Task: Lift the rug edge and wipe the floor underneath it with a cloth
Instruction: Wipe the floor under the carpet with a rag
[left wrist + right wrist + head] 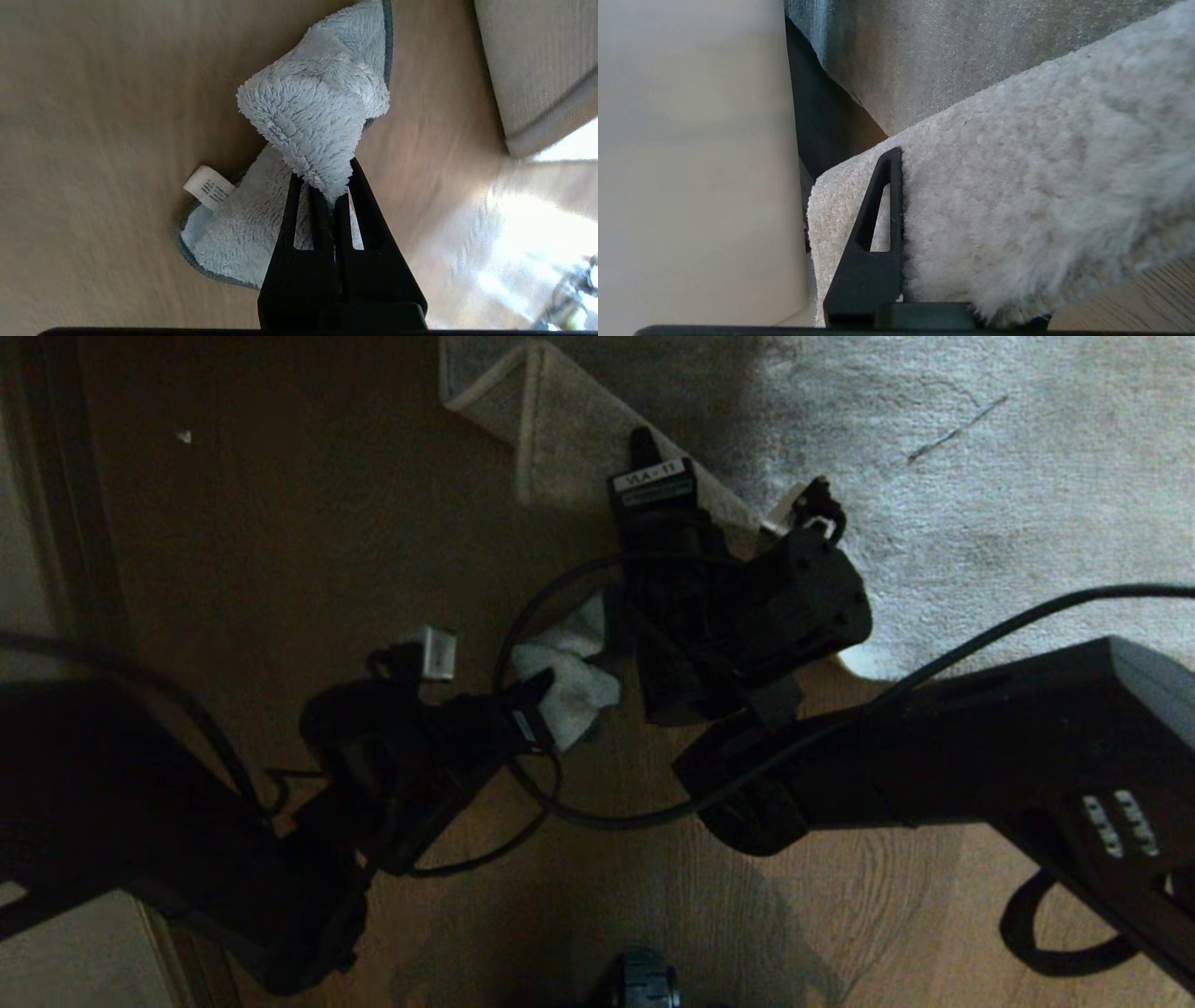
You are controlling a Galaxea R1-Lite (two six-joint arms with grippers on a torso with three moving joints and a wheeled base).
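The rug fills the far right, and its edge is folded up and back, showing the paler backing. My right gripper is shut on that lifted rug edge; one black finger presses on the pile and the other is hidden beneath it. My left gripper is shut on a fold of the light grey-blue cloth, just left of the right wrist. The rest of the cloth trails onto the brown wood floor, with its white tag showing.
A pale wall or skirting runs along the left side. A small white speck lies on the dark floor. Black cables loop between the arms. A pale flat surface stands beside the rug corner.
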